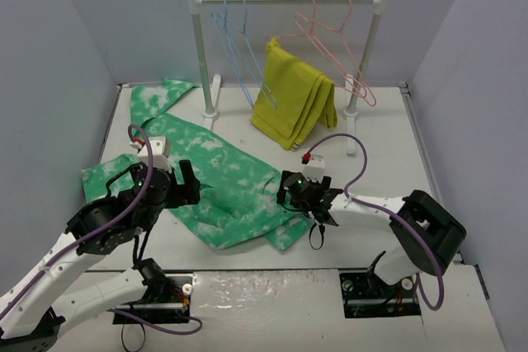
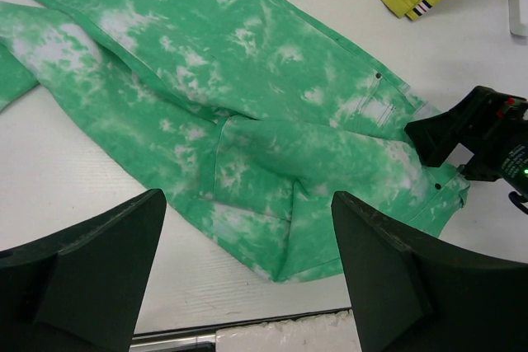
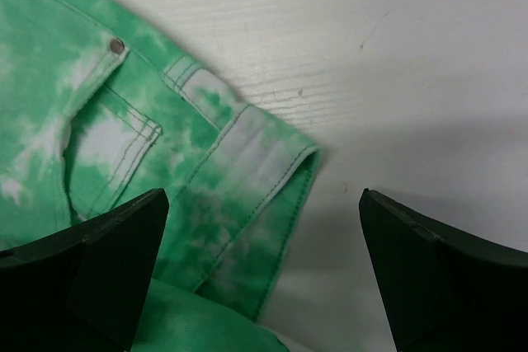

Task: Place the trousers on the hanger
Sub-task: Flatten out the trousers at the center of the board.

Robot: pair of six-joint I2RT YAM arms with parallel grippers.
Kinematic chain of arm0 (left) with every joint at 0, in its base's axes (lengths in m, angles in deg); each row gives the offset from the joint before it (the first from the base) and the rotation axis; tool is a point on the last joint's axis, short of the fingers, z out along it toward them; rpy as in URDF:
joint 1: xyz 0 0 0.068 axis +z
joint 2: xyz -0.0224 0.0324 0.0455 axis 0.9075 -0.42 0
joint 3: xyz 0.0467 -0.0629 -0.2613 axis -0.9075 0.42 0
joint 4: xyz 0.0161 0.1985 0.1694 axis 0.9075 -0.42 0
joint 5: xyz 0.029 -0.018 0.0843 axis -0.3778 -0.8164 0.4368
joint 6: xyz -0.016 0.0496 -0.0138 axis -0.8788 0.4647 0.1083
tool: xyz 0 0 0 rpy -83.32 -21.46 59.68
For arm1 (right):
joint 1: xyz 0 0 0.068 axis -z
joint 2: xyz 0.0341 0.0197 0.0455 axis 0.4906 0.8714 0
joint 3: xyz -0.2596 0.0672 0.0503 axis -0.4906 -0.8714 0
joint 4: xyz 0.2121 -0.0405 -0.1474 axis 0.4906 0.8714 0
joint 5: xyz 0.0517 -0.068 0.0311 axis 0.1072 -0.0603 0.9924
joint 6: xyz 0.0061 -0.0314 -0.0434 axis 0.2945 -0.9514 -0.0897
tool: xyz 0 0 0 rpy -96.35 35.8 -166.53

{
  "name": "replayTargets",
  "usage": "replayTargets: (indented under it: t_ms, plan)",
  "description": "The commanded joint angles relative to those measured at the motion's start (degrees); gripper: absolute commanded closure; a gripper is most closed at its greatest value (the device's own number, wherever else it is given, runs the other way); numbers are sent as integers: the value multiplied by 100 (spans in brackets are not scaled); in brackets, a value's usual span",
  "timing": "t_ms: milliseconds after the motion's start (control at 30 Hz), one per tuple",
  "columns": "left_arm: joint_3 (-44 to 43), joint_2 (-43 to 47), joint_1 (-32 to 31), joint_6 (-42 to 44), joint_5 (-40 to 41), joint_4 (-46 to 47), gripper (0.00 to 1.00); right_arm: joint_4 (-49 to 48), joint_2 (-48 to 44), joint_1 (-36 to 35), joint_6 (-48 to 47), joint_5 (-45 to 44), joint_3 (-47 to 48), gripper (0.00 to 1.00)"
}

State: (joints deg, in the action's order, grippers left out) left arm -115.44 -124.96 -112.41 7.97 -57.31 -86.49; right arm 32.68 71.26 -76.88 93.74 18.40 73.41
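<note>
The green trousers (image 1: 216, 177) with white blotches lie spread flat on the table, legs running to the far left and waistband at the near right. My left gripper (image 1: 188, 182) is open and empty, hovering above their middle; in the left wrist view (image 2: 247, 274) the cloth (image 2: 247, 105) lies below its jaws. My right gripper (image 1: 295, 195) is open, low at the waistband corner (image 3: 247, 179), which lies between its fingers (image 3: 107, 261) untouched. Two light-blue hangers (image 1: 235, 39) hang on the rack's rail at the back.
The white rack (image 1: 198, 55) stands at the back of the table with pink hangers (image 1: 330, 35) on its right side. A mustard-yellow folded garment (image 1: 293, 100) hangs on one of them. Grey walls close in the left, right and back.
</note>
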Motion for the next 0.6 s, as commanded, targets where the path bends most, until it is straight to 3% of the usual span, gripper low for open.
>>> replayTargets:
  t_ms: [0,200,267,433,500,567]
  plan:
    - [-63,-121,-22,91,-24,89,21,-870,487,-75,16,-69,-100,3]
    - [-183,-125,-22,246,45,45,21,-861,698,-119,-95,14,-35,20]
    - [-194,-71,-22,284,79,52,21,-772,565,-119,-95,-85,-35,36]
    - [-214,52,-22,379,202,31,21,70,-253,-119,-459,-597,309,92]
    - [-249,89,-22,438,278,8,21,577,-786,-118,-734,-1041,545,100]
    - [-305,124,-22,490,347,-3,21,1031,-1352,-87,-1010,-1411,764,100]
